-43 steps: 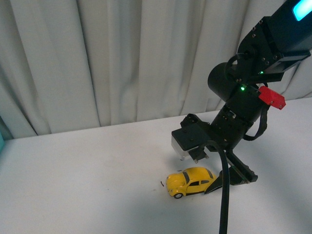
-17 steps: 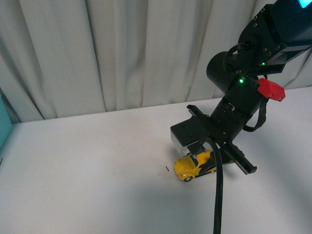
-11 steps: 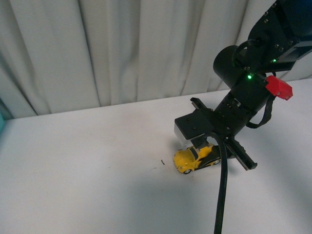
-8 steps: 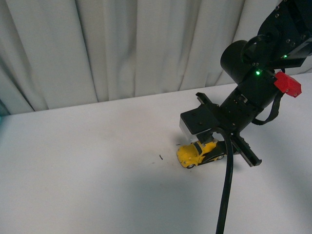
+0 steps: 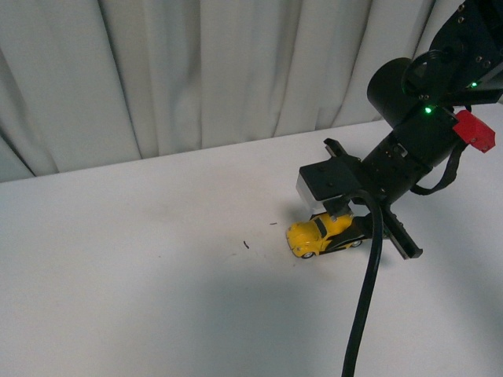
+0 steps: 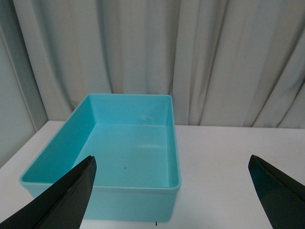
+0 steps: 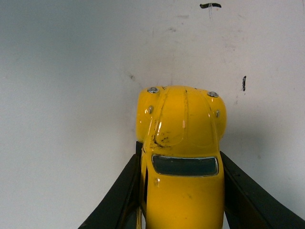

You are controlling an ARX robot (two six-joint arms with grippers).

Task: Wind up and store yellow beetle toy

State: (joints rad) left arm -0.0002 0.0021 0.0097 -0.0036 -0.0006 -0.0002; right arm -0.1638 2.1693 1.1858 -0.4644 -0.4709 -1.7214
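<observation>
— Right tool (image 7: 183,200) clamps the yellow beetle toy (image 5: 313,234) by its flanks, centre-right of the front frame, on the worktop (image 5: 157,259).
— Its long axis runs out between the fingers (image 7: 121,195), bonnet leading. Left tool (image 6: 170,164) gapes, facing the teal bin (image 6: 105,205).

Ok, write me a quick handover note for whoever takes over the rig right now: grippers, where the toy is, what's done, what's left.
Right gripper: shut on the yellow beetle toy, fingers against both its sides.
Left gripper: open, empty, facing the teal bin.
Toy: wheels seemingly on the white table, nose pointing away from the right gripper.
Bin: looks empty; not in the front view.
Done: toy grasped. Whether it is wound cannot be told.
Left: wind it, then probably place it in the bin.
</observation>
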